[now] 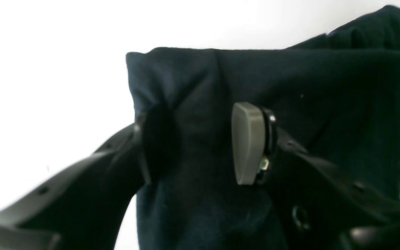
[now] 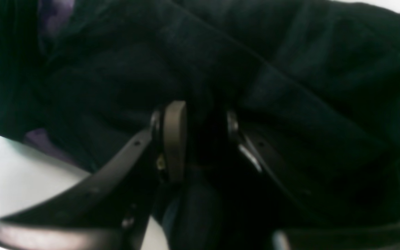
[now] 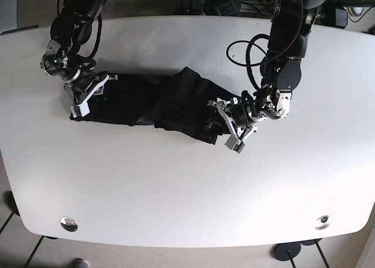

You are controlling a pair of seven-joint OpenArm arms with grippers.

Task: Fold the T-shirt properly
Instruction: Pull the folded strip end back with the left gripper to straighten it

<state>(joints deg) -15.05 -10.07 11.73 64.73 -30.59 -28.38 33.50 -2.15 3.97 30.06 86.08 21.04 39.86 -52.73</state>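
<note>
Both jaws stand apart with dark cloth between them, the left gripper (image 3: pixel 229 129) and right gripper (image 3: pixel 89 95) at opposite ends of the T-shirt (image 3: pixel 158 107), whose long axis runs across the white worktop (image 3: pixel 187 197) between them

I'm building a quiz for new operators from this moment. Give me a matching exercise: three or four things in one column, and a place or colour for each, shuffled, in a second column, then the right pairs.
Things:
1. T-shirt
2. table
3. left gripper
4. right gripper

Places or colours:
A. white
B. at the shirt's end on the base view's left
C. dark, bunched lengthwise
D. at the shirt's end on the base view's right

Pairs: 1-C, 2-A, 3-D, 4-B
</note>
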